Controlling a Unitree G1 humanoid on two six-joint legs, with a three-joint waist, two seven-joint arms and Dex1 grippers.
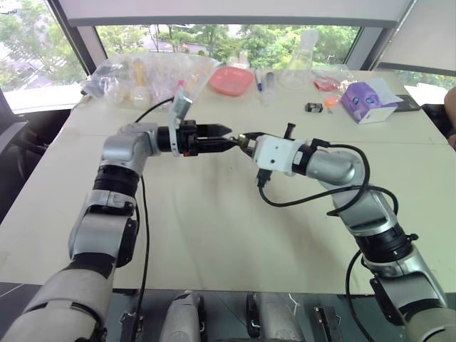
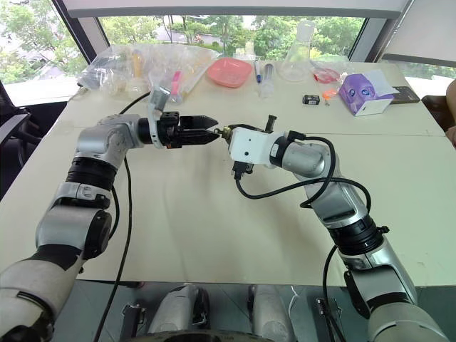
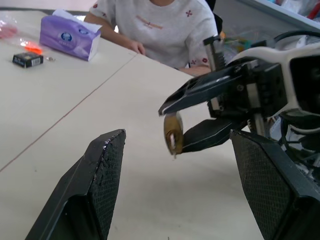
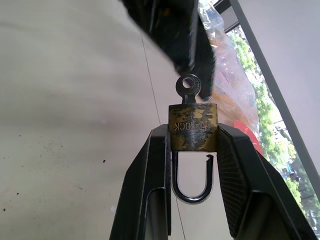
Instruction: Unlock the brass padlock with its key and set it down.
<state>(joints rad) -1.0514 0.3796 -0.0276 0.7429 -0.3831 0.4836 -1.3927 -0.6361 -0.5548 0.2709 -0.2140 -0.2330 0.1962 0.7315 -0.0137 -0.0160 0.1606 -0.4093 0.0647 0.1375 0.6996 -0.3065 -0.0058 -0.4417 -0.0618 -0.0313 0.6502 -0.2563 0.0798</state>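
The brass padlock (image 4: 192,132) is small and tarnished, and my right gripper (image 4: 192,131) is shut on its body, holding it above the pale table (image 1: 214,228). Its key (image 4: 189,87) sticks out of the body's outer end. The dark shackle (image 4: 190,192) points back toward the wrist, with one notched end standing free of the body. My left gripper (image 3: 178,137) faces it tip to tip (image 1: 226,139), open, its fingers (image 3: 102,170) spread wide on either side of the padlock (image 3: 173,134) and touching nothing.
Along the table's far edge lie clear plastic bags (image 1: 142,78), a pink bowl (image 1: 231,80), a glass flask (image 1: 299,64), a small black block (image 1: 313,107) and a purple tissue pack (image 1: 367,102). A person in a white shirt (image 3: 160,25) sits at the table's right side.
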